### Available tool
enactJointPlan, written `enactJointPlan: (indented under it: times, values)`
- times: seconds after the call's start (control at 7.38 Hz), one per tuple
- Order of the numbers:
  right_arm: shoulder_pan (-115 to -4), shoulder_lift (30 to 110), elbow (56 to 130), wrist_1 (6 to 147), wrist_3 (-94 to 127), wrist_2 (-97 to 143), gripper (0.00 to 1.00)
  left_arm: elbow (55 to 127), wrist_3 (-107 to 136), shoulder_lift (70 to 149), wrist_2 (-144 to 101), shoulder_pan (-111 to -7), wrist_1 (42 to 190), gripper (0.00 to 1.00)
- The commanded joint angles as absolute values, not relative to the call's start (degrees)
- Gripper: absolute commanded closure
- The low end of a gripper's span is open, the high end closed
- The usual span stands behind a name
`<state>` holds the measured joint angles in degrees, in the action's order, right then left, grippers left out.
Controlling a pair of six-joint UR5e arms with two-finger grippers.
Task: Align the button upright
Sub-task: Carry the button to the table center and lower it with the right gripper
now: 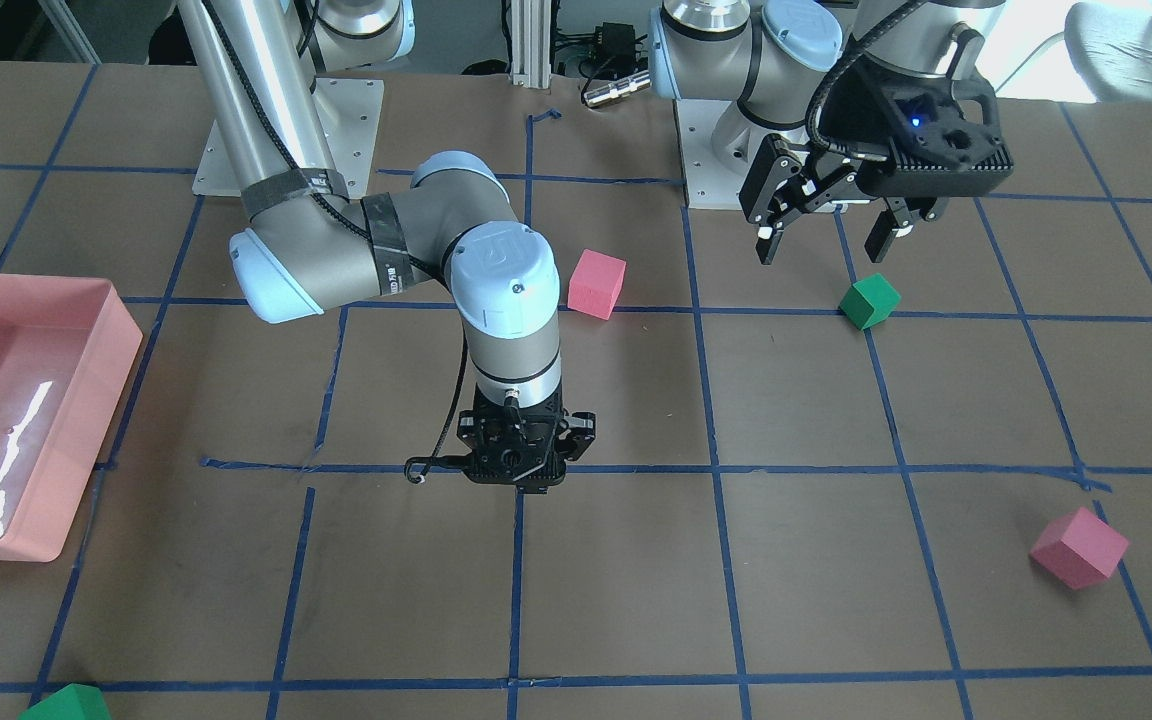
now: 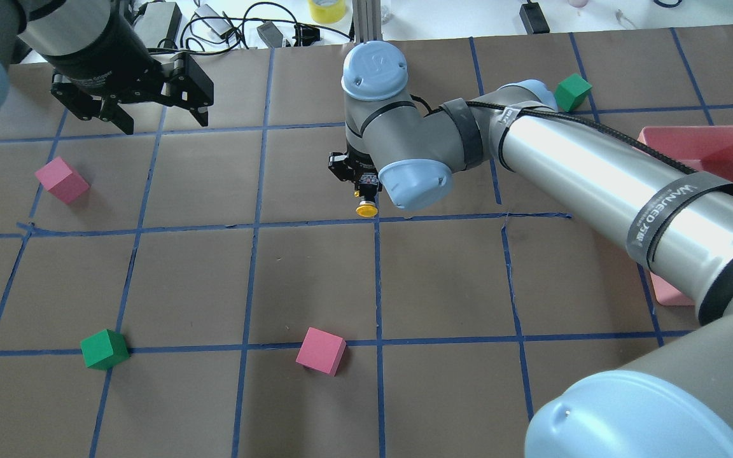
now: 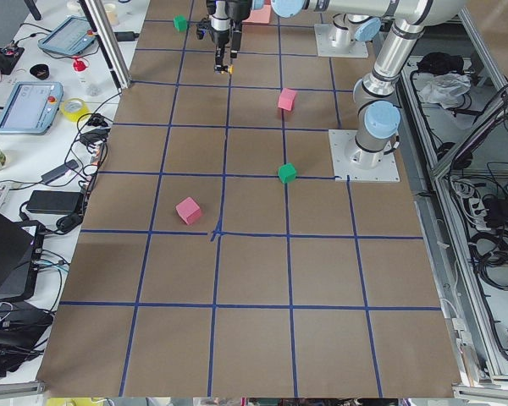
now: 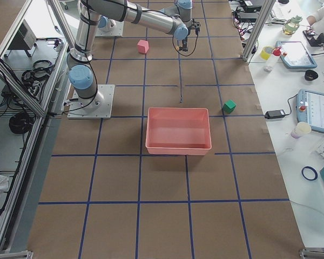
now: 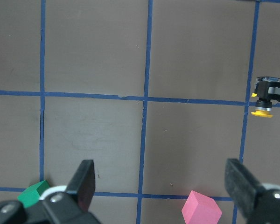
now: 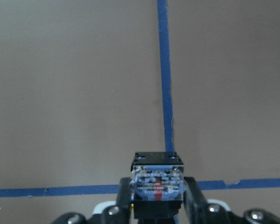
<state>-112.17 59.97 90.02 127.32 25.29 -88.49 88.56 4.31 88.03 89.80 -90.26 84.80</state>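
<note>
My right gripper [image 2: 360, 184] points down over the middle of the table and is shut on the button. The button's yellow cap [image 2: 366, 208] sticks out sideways from the fingers and faces the arms' bases. Its base block [image 6: 157, 179] faces the right wrist camera, clamped between the two fingers. The cap also shows in the left wrist view [image 5: 262, 113]. In the front-facing view the wrist [image 1: 519, 455] hides the button. My left gripper [image 2: 131, 102] hangs open and empty above the table, well away from the button; it also shows in the front-facing view [image 1: 831, 225].
A pink tray [image 1: 86, 330] stands on my right side. Foam cubes lie scattered: pink [image 1: 596, 283], green [image 1: 869, 300], pink [image 1: 1079, 547], green [image 1: 66, 703]. Blue tape lines grid the brown table.
</note>
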Motion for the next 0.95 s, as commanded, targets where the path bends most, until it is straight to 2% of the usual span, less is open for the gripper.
enactJointPlan:
  times: [0.0, 0.81]
  values:
    - [-112.68, 58.28, 90.35, 129.37, 24.17, -88.59, 1.0, 88.51, 4.39, 88.07, 89.74, -90.26, 84.73, 0.0]
    - [-112.68, 58.36, 92.81, 129.64, 22.94, -88.33, 1.0, 88.59, 4.48, 88.15, 89.74, -90.35, 84.64, 0.0]
